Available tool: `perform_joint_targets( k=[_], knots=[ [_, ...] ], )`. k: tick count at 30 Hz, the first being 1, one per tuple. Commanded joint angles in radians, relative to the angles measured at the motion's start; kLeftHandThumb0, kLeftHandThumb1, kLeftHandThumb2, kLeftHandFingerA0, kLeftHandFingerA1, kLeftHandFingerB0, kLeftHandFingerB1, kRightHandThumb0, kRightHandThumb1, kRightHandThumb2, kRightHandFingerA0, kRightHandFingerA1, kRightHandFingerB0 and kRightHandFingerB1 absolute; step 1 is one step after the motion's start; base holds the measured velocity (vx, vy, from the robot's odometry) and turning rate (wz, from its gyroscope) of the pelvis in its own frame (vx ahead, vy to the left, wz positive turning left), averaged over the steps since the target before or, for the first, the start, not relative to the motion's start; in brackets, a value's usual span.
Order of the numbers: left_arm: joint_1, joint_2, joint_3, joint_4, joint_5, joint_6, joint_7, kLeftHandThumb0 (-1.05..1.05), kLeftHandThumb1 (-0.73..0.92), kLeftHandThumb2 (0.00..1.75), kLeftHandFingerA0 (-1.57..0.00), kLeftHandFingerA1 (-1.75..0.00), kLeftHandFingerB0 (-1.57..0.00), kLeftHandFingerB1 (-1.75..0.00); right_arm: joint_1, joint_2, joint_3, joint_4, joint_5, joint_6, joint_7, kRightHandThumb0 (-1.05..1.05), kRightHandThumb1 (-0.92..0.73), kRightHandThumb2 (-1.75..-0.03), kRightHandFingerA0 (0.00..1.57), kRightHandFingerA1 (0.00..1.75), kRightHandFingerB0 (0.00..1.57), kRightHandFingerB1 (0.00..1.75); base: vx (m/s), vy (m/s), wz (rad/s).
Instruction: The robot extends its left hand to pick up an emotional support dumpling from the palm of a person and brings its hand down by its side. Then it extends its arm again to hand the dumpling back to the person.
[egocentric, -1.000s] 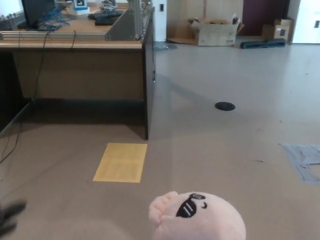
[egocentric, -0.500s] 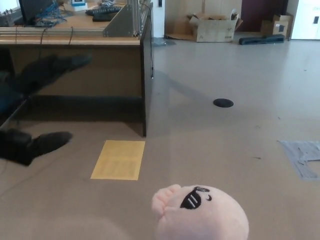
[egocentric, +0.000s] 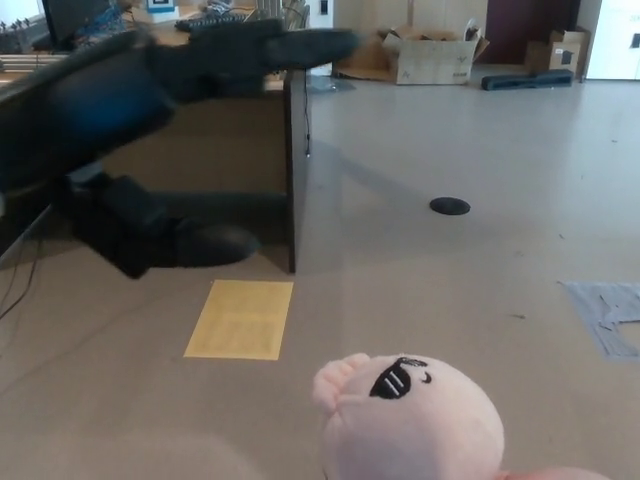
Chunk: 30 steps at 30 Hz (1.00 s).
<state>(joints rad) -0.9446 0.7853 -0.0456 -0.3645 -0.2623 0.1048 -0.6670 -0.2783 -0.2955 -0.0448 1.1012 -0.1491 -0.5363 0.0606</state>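
Fingers (egocentric: 300, 47) of your left hand (egocentric: 150, 150) are spreading wide apart: one is reaching toward the upper middle of the head view, while the thumb (egocentric: 190, 243) is pointing right lower down, with a broad gap between them. The hand is blurred, it is holding nothing, and it is touching nothing that you can make out. It is hanging in the air on the left, in front of the desk (egocentric: 240, 140).

The dumpling (egocentric: 410, 420) is sitting at the bottom edge, right of centre, well apart from the hand and below it. It is pale pink and round, with a pleated knob on its left side and a black stitched face turned upward. A sliver of something pink is showing under its right side at the very bottom; you cannot tell from this view what it is.

Your right hand is not showing.

An open cardboard box (egocentric: 430, 55) is standing on the floor (egocentric: 480, 150) at the far wall, and its contents are too small to make out. A yellow sheet (egocentric: 240, 320) is lying flat on the floor between the desk and the dumpling, and a dark round disc (egocentric: 449, 206) is lying farther back to the right.
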Motion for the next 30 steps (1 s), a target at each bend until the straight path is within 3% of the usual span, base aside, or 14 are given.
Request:
perform_joint_targets(
  k=[1,2,5,13,14,15,16,19,30],
  knots=[
    [-0.071,0.029,-0.076,-0.122,-0.118,0.198,-0.152,-0.89,0.51,0.95,-0.02,-0.15,-0.13,-0.11,-0.007,-0.040,0.001,0.014,0.000,-0.021,0.008,-0.80,-0.78,-0.64,0.45,0.38,0.35,0.33,0.00,0.000,0.00],
    [-0.071,0.033,-0.080,-0.138,-0.120,0.202,-0.158,-1.00,0.59,0.99,-0.04,-0.10,-0.16,-0.05,-0.009,-0.041,0.004,0.016,-0.004,-0.022,0.005,-0.81,-0.79,-0.64,0.45,0.38,0.35,0.32,0.00,0.000,0.00],
    [-0.070,0.048,-0.083,-0.177,-0.138,0.207,-0.195,-1.03,0.63,1.02,-0.07,-0.08,-0.15,-0.03,-0.012,-0.042,0.009,0.017,-0.008,-0.020,0.003,-0.81,-0.79,-0.65,0.45,0.38,0.35,0.33,0.00,0.000,0.00],
    [-0.086,0.072,-0.123,-0.252,-0.211,0.314,-0.278,-1.03,0.61,1.01,-0.06,-0.01,-0.13,0.00,-0.011,-0.041,0.022,0.020,-0.013,-0.022,-0.005,-0.82,-0.79,-0.65,0.46,0.39,0.35,0.33,0.00,0.000,0.00],
    [-0.084,0.074,-0.125,-0.255,-0.214,0.321,-0.283,-1.01,0.59,1.00,-0.05,0.00,-0.13,0.00,-0.012,-0.042,0.023,0.019,-0.011,-0.020,-0.004,-0.87,-0.67,-0.76,0.43,0.43,0.32,0.37,0.00,0.000,0.00],
    [-0.082,0.075,-0.125,-0.259,-0.218,0.331,-0.286,-1.01,0.59,1.00,-0.05,0.00,-0.13,0.00,-0.014,-0.042,0.023,0.018,-0.010,-0.018,-0.003,-0.87,-0.67,-0.76,0.43,0.43,0.32,0.37,0.00,0.000,0.00],
    [-0.078,0.083,-0.134,-0.271,-0.221,0.351,-0.294,-0.97,0.55,0.99,-0.04,0.00,-0.10,-0.02,-0.016,-0.040,0.018,0.015,0.001,-0.017,0.007,-0.81,-0.78,-0.64,0.46,0.39,0.36,0.33,0.00,0.000,0.00],
    [-0.083,0.101,-0.154,-0.291,-0.222,0.390,-0.313,-0.93,0.51,0.98,-0.02,0.00,-0.06,-0.03,-0.019,-0.038,0.013,0.012,0.013,-0.013,0.022,-0.80,-0.77,-0.64,0.45,0.39,0.35,0.33,0.00,0.000,0.00],
    [-0.082,0.055,-0.249,-0.289,-0.095,0.359,-0.299,-0.91,0.48,0.95,0.00,0.00,-0.01,-0.03,-0.022,-0.032,0.023,-0.004,-0.002,-0.001,0.004,-0.77,-0.78,-0.64,0.46,0.39,0.37,0.33,0.00,0.000,0.00]
  ],
)
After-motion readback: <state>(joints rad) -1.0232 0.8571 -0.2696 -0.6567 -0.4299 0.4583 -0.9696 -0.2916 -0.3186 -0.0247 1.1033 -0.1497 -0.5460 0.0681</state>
